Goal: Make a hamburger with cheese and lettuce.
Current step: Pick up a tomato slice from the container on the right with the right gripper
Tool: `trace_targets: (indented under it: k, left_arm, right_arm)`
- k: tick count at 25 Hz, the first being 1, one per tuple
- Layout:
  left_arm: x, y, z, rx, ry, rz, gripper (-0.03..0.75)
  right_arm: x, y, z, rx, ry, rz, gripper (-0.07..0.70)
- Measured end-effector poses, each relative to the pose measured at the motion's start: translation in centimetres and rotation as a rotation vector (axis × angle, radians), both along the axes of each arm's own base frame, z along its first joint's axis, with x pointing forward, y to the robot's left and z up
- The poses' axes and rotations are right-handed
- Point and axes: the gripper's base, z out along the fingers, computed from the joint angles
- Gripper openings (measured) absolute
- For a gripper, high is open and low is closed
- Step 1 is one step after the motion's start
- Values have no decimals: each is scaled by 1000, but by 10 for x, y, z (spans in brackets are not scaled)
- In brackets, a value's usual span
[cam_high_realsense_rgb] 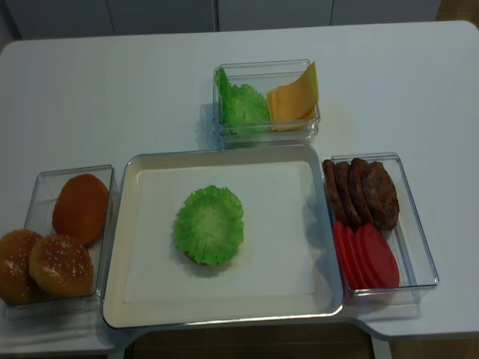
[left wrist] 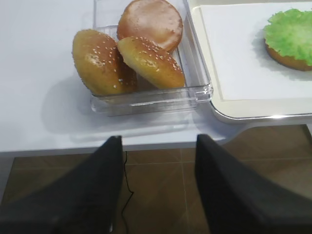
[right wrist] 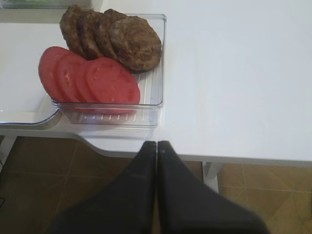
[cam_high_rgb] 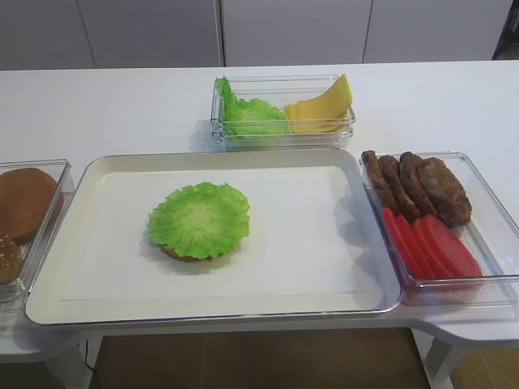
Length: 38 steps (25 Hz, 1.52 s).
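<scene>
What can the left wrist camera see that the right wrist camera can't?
Only the left wrist view shows the buns in their clear bin, the hamburger with its lettuce on top, and the left gripper, which is open.

Only the right wrist view shows the patties and tomato slices in their own bin, and the right gripper, which is shut and empty.

Both show the white table and a bit of the tray. Neither shows the cheese.
</scene>
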Motion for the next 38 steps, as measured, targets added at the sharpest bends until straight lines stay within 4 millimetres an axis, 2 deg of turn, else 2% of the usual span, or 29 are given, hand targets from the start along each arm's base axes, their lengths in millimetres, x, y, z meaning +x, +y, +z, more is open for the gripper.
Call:
trace_targets:
  k: [3,9,14,17,21,28,34,38]
  left_arm:
    - [0,0,0,0,0,0,358]
    - [0,0,0,0,0,0,358]
    - [0,0,0,0,0,0,358]
    - [0,0,0,0,0,0,358]
    - [0,0,0,0,0,0,358]
    - [0,0,0,0,0,0,358]
    - [0,0,0,0,0,0,358]
    - [0,0,0,0,0,0,358]
  right_arm:
    - [0,0,0,3,-1,1,64]
    - [-1,5,7,59,-37,35,282]
    - [-8,7,28,82,-92,52,314]
    - [-2,8,48,99,-76,44,315]
    - [26,9,70,201,36,-15,316]
    - [92,22,94,368,186,7,300]
    - [148,27,95,354,323,35,294]
    - [173,37,92,320,379,78,290]
